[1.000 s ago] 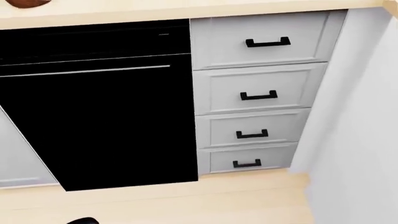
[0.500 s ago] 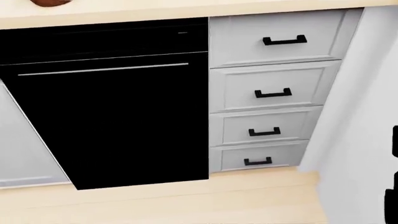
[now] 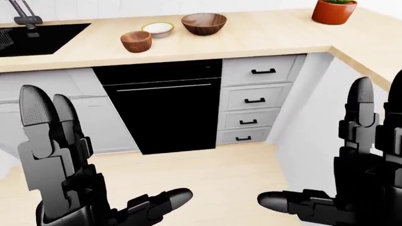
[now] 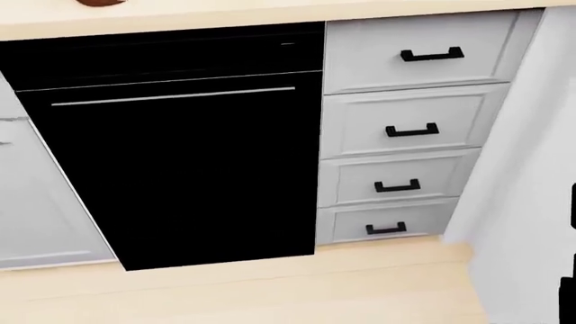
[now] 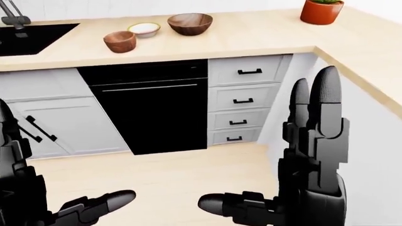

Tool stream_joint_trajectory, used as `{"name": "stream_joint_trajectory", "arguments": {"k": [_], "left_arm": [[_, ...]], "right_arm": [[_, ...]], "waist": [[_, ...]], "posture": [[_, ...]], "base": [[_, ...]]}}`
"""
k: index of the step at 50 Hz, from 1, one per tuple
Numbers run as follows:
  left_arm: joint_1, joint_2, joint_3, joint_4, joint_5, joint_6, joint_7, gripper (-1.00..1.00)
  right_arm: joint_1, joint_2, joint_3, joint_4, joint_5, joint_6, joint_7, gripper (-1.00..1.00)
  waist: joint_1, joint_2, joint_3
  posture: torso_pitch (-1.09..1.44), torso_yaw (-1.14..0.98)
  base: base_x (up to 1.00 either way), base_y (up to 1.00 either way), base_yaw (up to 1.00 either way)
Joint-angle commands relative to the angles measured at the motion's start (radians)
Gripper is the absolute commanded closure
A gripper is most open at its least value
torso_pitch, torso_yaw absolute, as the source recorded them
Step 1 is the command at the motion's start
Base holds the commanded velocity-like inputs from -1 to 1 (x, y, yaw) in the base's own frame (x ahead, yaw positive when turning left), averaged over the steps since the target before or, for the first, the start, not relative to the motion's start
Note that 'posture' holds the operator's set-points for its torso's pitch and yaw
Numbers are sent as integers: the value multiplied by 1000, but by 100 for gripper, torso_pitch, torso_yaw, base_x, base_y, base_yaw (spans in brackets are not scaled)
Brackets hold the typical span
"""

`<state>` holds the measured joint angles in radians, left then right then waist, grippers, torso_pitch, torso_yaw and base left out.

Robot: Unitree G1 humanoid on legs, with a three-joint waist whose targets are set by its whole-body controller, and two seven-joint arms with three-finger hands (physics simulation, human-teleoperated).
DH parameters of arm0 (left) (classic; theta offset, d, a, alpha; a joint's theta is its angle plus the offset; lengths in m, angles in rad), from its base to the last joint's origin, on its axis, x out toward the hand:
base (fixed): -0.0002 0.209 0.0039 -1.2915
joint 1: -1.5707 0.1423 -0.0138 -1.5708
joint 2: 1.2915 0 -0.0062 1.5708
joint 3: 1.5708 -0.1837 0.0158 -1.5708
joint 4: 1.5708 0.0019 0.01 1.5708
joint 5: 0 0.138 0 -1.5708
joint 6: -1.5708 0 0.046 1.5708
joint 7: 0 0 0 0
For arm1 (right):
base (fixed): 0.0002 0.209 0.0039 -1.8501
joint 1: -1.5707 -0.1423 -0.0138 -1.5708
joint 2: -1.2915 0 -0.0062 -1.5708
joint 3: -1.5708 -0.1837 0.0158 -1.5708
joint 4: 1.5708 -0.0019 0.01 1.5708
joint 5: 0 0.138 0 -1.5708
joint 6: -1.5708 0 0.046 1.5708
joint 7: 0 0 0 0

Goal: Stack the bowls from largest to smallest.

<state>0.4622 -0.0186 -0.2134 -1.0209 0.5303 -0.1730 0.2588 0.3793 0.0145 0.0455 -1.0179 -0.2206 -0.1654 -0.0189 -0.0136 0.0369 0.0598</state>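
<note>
On the counter [image 3: 264,37]: three bowls [image 3: 204,23] apart | left hand [image 3: 69,188], right hand [image 5: 301,188] spread, empty

A pale wood L-shaped countertop [image 3: 264,37] runs across the top of the left-eye view, well beyond both raised hands. On it, above and beyond the left hand [image 3: 69,179], sit three bowls close together: a small brown bowl [image 3: 136,41], a cream bowl [image 3: 158,29] just beside it, and a larger dark wooden bowl [image 3: 204,23]. Above and beyond the right hand [image 5: 307,188], a terracotta plant pot [image 3: 333,11] stands at the corner. A black sink [image 3: 37,37] is set into the counter's left end.
</note>
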Motion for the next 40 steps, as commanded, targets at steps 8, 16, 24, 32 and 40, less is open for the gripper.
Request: {"name": "stream_joint_trajectory", "arguments": {"k": [8, 16, 24, 32, 40], "left_arm": [[-1, -10, 13, -26, -7, -14, -2, -100], [-4, -4, 6, -26, -2, -8, 0, -100], [-7, -5, 4, -26, 2, -4, 1, -100], [-3, -6, 3, -26, 2, -10, 3, -100], [-1, -11, 3, -26, 2, -12, -3, -100]], "right_arm": [[1, 7, 0, -29, 5, -30, -5, -100], [-3, 6, 4, -29, 5, -20, -2, -100], [0, 8, -3, -29, 9, -25, -5, -100], [-1, 13, -9, -29, 12, -27, -1, -100], [-3, 12, -11, -29, 14, -22, 0, -100]], "waist": [[14, -7, -12], [8, -109, -16], [4, -51, -6], [18, 17, -8], [12, -60, -8]], "posture": [[0, 0], [0, 0], [0, 0], [0, 0], [0, 0]], "base": [[0, 20, 0], [0, 20, 0], [0, 20, 0], [0, 20, 0], [0, 20, 0]]}}
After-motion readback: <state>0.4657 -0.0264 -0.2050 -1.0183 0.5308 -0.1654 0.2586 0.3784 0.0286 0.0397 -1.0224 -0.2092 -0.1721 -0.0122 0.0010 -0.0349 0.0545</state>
